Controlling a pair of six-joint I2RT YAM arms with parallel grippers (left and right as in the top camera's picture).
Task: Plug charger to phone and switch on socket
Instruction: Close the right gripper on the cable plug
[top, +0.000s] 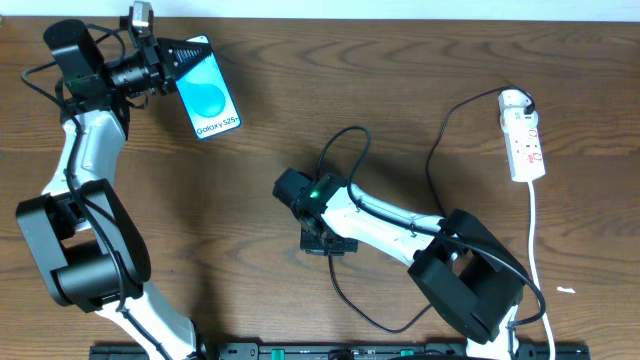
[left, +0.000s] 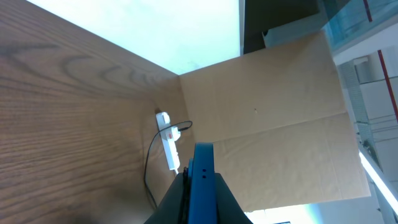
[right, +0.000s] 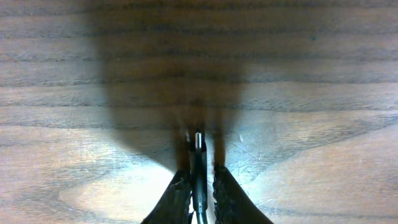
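Gripped in the left jaws, the slim blue-screened smartphone (top: 207, 97) is held well leftward and farther out from the thin black charger cable's tip (right: 198, 140), lying between the right jaws

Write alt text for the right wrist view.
The right gripper is closing on the charger, whose thin connector tip sticks out in front over a brown wooden table. The gripper's shadow darkens the wood ahead.
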